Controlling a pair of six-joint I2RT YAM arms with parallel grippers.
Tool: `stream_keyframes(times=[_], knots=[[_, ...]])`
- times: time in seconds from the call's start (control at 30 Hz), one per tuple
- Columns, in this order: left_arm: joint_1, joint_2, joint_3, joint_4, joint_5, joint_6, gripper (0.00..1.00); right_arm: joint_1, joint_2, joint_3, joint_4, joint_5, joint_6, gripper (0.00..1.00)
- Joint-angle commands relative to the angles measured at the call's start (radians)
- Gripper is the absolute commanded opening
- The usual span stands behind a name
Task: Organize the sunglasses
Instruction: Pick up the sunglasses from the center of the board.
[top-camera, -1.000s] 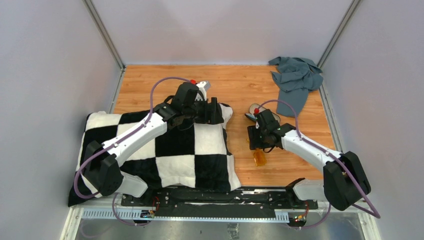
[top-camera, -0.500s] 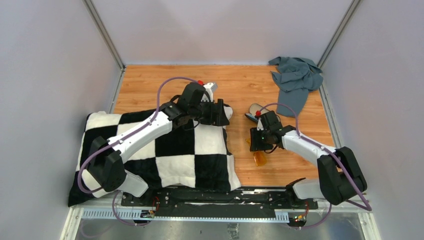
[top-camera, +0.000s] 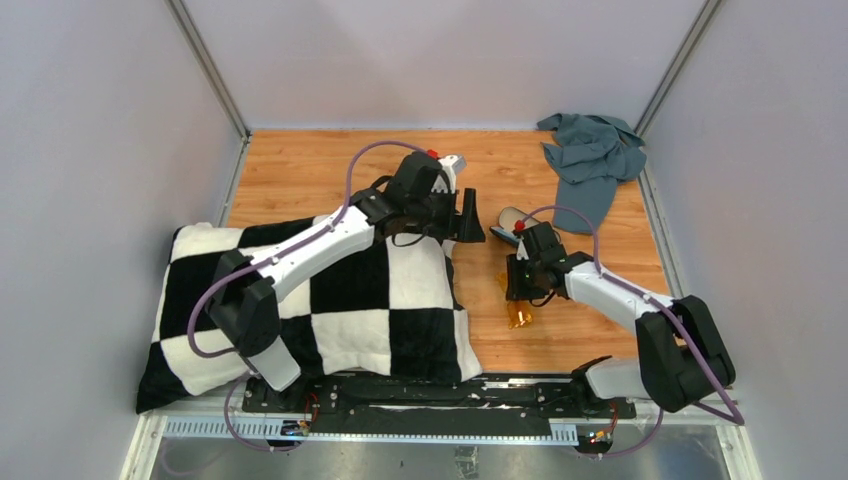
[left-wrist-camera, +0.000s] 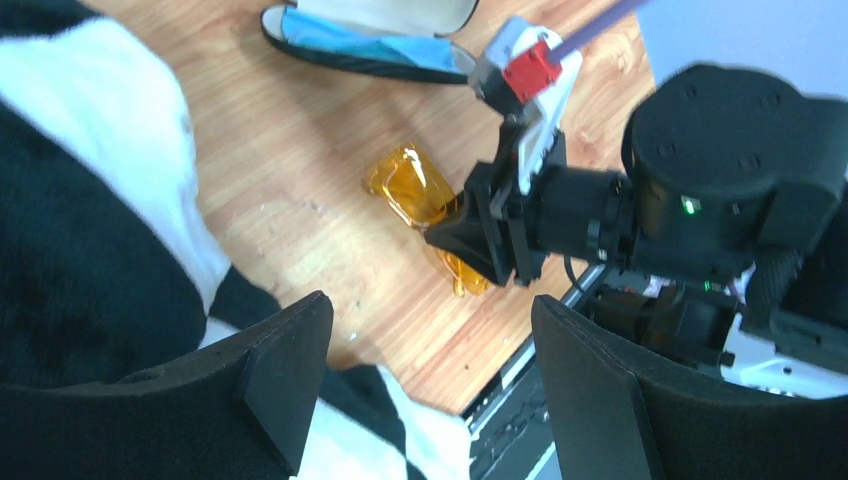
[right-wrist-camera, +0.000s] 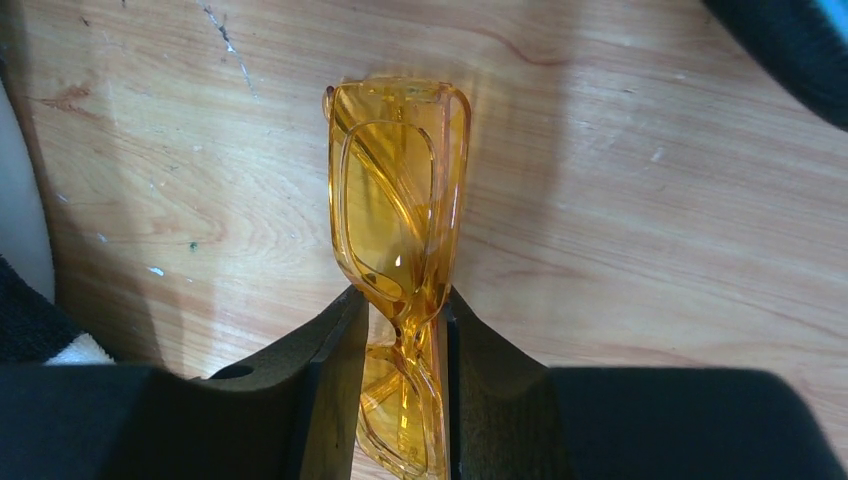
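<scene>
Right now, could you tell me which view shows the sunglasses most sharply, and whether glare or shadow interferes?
Right wrist view: the sunglasses are sharp and evenly lit, one small glint on the lens, soft shadows on the wood beside them. Left wrist view: smaller, partly hidden behind the right gripper. Top view: only a small amber patch shows.

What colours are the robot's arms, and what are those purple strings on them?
The left arm and right arm are white tubes with black joints. The strings are purple cables looping along each one. The left gripper ends in two black wedge fingers. Near the right wrist there's a red block on a white bracket and a green light.
</scene>
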Motion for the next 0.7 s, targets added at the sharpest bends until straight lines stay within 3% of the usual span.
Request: stream_keyframes(times=[0.0,0.53,0.67], knots=[[-0.004,0.120,0.111,-0.013,0.037,-0.007,0.79,-0.006,-0.057,-0.017,-0.044,0.072,0.003,0.30],[-0.005,0.533,0.484,-0.151,-0.020,-0.004,0.78,-0.027,-0.160,0.035,-0.123,0.094,-0.017,0.28],[0.003,0.592,0.525,-0.146,-0.052,-0.029,0.70,-0.044,-0.177,0.046,-0.134,0.078,-0.021,0.27]])
